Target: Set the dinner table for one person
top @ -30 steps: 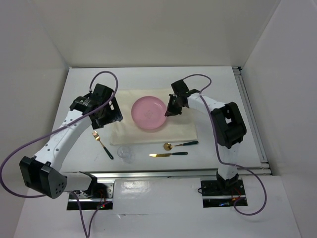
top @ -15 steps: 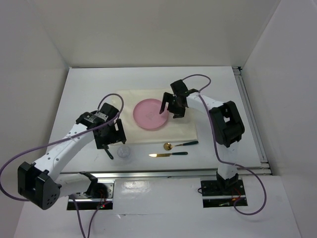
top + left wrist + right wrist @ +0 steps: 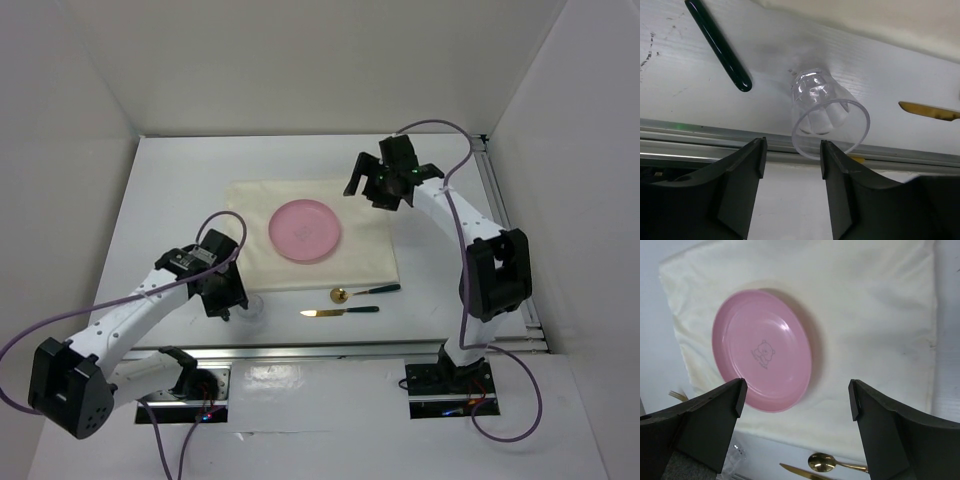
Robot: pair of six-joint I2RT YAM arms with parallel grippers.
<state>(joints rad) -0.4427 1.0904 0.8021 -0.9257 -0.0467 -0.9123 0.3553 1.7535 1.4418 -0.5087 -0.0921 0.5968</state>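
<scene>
Pink plate (image 3: 304, 229) lies on a cream placemat (image 3: 370, 258) on the white dinner table (image 3: 180, 190). The right gripper (image 3: 797, 390) is spread wide near the mat's far right corner. At the table's near edge, the left gripper (image 3: 791, 150), fingers apart, hangs by a clear cup (image 3: 827, 117).

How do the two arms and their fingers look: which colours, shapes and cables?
Both the left arm and right arm have white tubular links with black joint housings. A purple cable loops along each. The fingers are flat, matte black wedges.
</scene>
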